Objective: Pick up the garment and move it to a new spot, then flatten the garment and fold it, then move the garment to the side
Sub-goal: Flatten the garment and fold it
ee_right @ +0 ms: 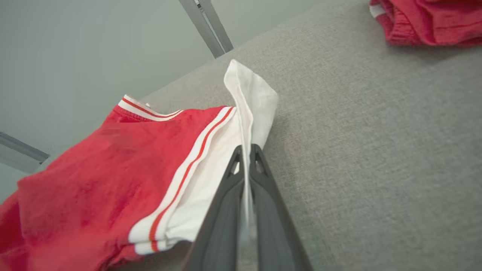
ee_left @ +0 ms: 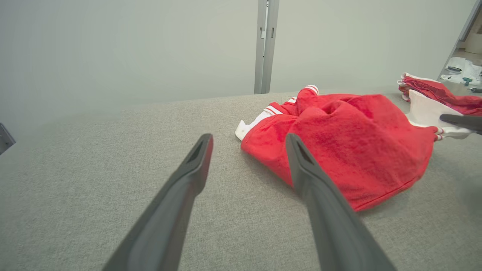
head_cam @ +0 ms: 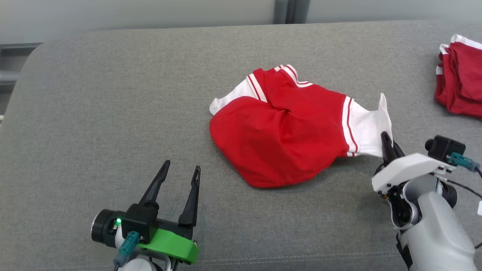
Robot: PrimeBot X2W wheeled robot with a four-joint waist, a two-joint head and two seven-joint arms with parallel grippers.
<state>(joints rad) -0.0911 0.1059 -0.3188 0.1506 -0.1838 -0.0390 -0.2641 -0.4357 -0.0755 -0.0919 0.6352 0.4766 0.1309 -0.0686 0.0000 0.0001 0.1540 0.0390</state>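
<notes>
The crumpled red fabric garment with white striped sleeves (head_cam: 278, 139) lies in the middle of the grey woven cushion (head_cam: 113, 94), one white sleeve edge pinched between the closed jaws of the right gripper (ee_right: 246, 150), while the left gripper (head_cam: 181, 166) stands spread wide, clear of the cloth, off to its left.

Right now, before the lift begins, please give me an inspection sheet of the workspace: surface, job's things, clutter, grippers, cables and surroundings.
Surface: grey fabric cushion, flat, no stains seen.
Job's things: red garment, crumpled in a heap near the middle.
Clutter: pile of red and white cloth at the far right, apart from the garment.
Grippers: left gripper open, apart from the garment; right gripper shut on the garment's white sleeve.
Cables: teal plug and black cable at the right wrist; second teal plug at the left wrist; none touch the garment.
Surroundings: pale wall with a grey post behind the cushion.
</notes>
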